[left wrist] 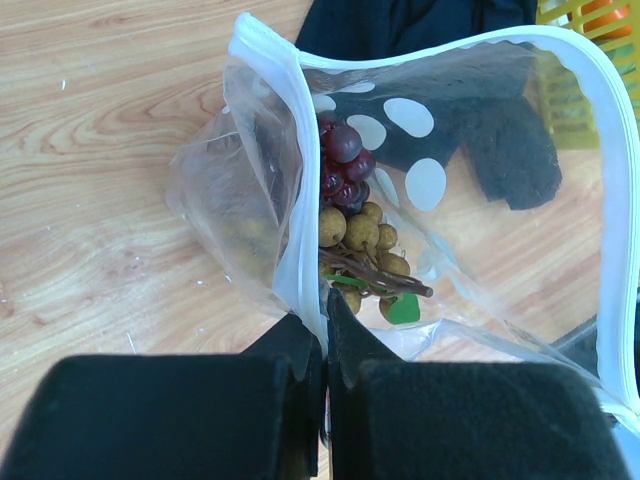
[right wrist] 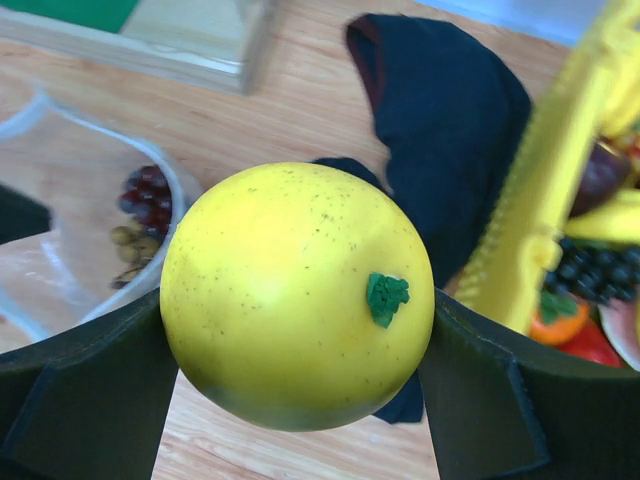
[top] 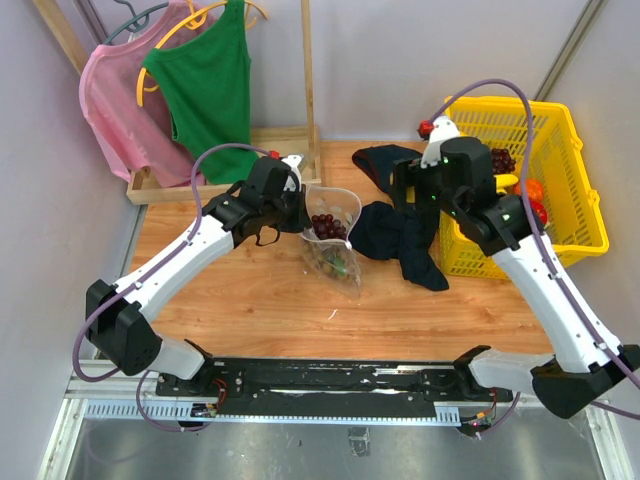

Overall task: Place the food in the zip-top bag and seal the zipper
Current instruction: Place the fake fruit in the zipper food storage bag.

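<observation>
A: Looking from above, where is the bag sitting?

B: The bag (top: 335, 240) is resting mid-worktop (top: 250, 300), its mouth gaping open. The left gripper (top: 302, 220) is touching its left rim. The right gripper (top: 412, 193) is hovering over the dark cloth (top: 405, 245), just beside the yellow basket (top: 575, 225). From this angle I'm not making out what it is carrying.

A: And the left wrist view?

B: The jaws are pressing together, pinching the white zipper (left wrist: 290, 220) at the bag's rim. Grapes (left wrist: 342, 165) and longans (left wrist: 362, 240) are lying inside the bag, touching each other.

A: And the right wrist?

B: The jaws are standing wide, clamping a lemon (right wrist: 295, 295) from both sides. It is hanging above the worktop, with the bag showing on the picture's left, the basket on its right and the cloth lying between them.
</observation>
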Available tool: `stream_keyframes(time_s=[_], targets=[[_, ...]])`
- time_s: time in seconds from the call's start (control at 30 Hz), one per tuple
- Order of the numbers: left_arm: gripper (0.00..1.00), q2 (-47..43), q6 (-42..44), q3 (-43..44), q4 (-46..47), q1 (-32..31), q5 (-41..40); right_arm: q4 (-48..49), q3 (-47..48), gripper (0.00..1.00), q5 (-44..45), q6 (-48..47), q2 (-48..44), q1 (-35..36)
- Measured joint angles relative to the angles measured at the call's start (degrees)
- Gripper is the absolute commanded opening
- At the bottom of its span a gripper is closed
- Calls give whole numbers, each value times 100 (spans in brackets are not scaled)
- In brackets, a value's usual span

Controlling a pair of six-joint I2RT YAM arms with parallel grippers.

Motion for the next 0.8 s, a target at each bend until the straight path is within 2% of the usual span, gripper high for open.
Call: stream_keyframes(time_s=[0.13,0.4,0.63,0.8], targets=[[0,0,0,-9,20,0,28,417,20,47,-120,-11,149,564],[0,0,0,-66,107,0,94,1681,-168,51,-774,81,542,1231],[0,-7,0,-66,127,0,116,2400,-612,54,-1314,212,1064,1357],[0,-9,0,-66,129,0,120,2608,-973,64,-1403,251,1257,1357]])
